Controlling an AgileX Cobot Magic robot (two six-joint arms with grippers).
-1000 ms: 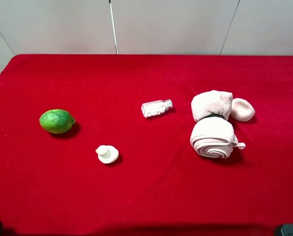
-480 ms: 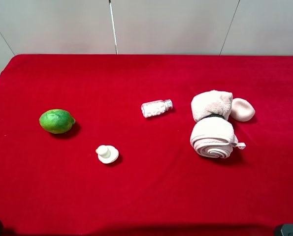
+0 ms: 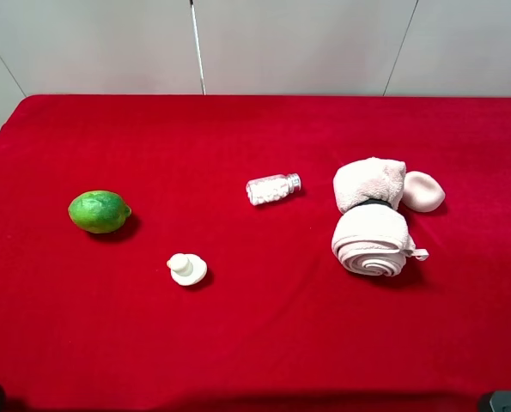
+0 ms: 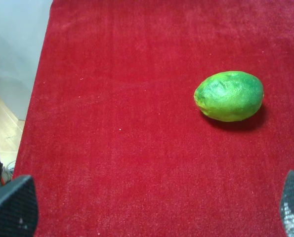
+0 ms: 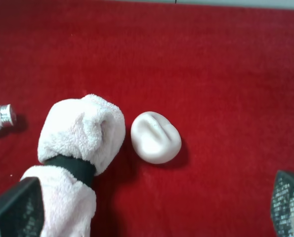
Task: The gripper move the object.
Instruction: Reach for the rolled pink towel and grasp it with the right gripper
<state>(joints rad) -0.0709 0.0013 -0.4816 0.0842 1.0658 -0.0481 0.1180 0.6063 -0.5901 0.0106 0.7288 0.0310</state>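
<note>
The pale pink fluffy towel [image 3: 371,219] lies at the right of the red table, rolled into two joined lumps with a dark band [image 3: 374,203] between them. It also shows in the right wrist view [image 5: 80,133]. My right gripper [image 5: 151,207] is open and empty, its fingertips [image 5: 287,202] wide apart, and it hangs back from the towel without touching it. My left gripper [image 4: 151,207] is open and empty over the left of the table, apart from a green lime [image 4: 229,96]. In the exterior view, only dark bits of the arms show at the bottom corners.
A small smooth pink oval lump [image 3: 422,190] lies right beside the towel's far lump, also in the right wrist view [image 5: 155,137]. A clear bottle of white pills [image 3: 273,188] lies mid-table. The lime [image 3: 99,211] and a small white knob [image 3: 186,269] lie at the left.
</note>
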